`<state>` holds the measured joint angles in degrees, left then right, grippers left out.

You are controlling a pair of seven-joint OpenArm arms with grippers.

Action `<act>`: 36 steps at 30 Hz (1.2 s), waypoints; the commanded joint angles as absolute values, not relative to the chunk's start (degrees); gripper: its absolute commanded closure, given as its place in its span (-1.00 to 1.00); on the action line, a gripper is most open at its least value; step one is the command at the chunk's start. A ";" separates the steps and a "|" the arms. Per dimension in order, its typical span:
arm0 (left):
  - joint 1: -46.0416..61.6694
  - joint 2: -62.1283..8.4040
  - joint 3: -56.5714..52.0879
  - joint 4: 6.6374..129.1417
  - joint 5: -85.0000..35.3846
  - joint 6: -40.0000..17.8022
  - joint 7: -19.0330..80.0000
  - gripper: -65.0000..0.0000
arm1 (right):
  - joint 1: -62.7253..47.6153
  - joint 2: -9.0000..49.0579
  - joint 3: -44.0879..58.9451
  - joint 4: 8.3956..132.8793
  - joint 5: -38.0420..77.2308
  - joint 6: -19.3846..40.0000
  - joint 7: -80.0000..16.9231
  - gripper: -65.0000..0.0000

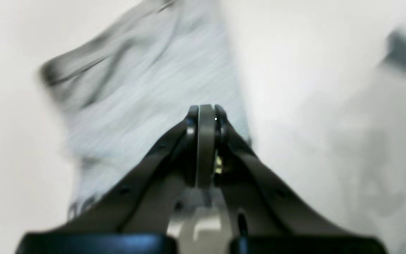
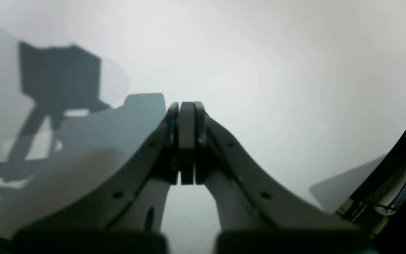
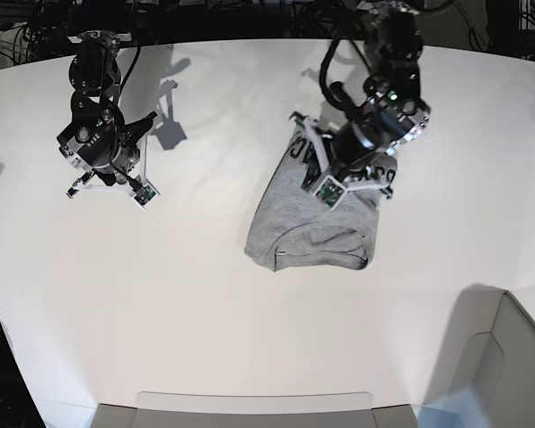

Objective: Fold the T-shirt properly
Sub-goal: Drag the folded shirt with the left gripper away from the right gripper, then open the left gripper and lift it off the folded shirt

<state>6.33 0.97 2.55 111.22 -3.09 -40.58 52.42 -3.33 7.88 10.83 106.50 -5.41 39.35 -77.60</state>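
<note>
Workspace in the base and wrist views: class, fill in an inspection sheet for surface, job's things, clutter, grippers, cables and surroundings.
Surface: white table, bare around the shirt.
Job's things: grey T-shirt, folded into a narrow stack, dark lettering at its far end.
Clutter: nothing seen.
Grippers: left gripper shut, above the shirt; right gripper shut, over bare table, holding nothing.
Cables: dark cables along the far edge.
Surroundings: grey box at the near corner.
</note>
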 commanded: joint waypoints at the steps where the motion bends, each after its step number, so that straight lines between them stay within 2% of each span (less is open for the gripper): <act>1: 4.88 1.63 2.15 111.08 -3.56 -40.00 49.10 1.00 | -2.95 8.13 11.03 107.56 -5.58 40.00 -77.32 1.00; 5: 4.70 3.91 1.98 104.66 -3.56 -40.00 41.01 1.00 | -3.74 8.48 11.12 107.56 -5.58 40.00 -77.32 1.00; 13: 4.62 3.47 1.80 90.86 -3.82 -40.00 27.12 1.00 | -4.44 8.48 11.12 107.65 -5.58 40.00 -77.32 1.00; 17: 3.12 3.47 -4.53 81.98 -3.91 -40.00 21.49 1.00 | -4.88 8.57 11.12 107.65 -5.58 40.00 -77.32 1.00; 22: -1.19 2.07 -17.63 70.29 -3.91 -40.00 19.30 1.00 | -4.97 9.27 11.12 107.65 -5.58 40.00 -77.32 1.00; 26: -4.26 -0.75 -23.60 65.54 -4.00 -40.00 19.30 1.00 | -4.79 9.27 11.12 107.65 -5.58 40.00 -77.32 1.00; 31: -7.43 -3.47 -28.35 62.55 -4.00 -40.00 19.21 1.00 | -4.53 9.27 10.77 107.65 -5.58 40.00 -77.32 1.00; 36: -9.27 -7.87 -28.62 59.38 -4.00 -40.00 19.21 1.00 | -4.53 9.27 10.77 107.65 -5.58 40.00 -77.32 1.00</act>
